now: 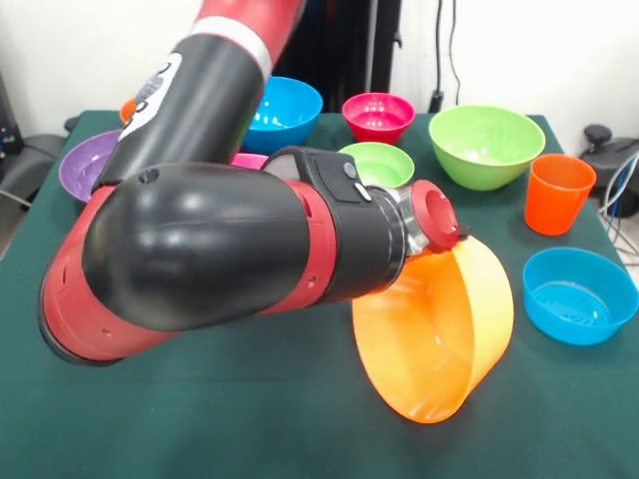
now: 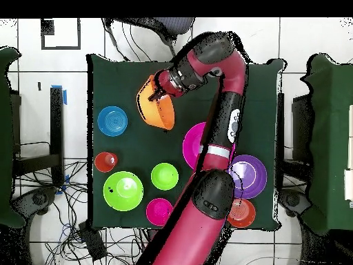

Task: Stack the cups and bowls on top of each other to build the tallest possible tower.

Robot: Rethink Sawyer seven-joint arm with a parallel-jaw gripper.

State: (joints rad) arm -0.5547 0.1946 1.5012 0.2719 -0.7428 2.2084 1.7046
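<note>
My gripper [image 1: 451, 244] is shut on the rim of the large orange bowl [image 1: 434, 334] and holds it tipped on its side over the near middle of the table. In the overhead view the gripper [image 2: 156, 94] and this bowl [image 2: 157, 114] are at the table's far side. The orange cup [image 1: 557, 193] stands upright at the right, or at the left as seen from overhead [image 2: 105, 162]. The large pink bowl [image 2: 195, 143] is mostly hidden by the arm. Each bowl sits alone on the cloth.
On the green cloth stand a small blue bowl [image 1: 579, 294], a large green bowl [image 1: 486, 145], a small green bowl [image 1: 377, 163], a small red bowl [image 1: 378, 115], a medium blue bowl [image 1: 285, 112], a purple bowl [image 1: 88, 165] and a small orange bowl [image 2: 241, 212].
</note>
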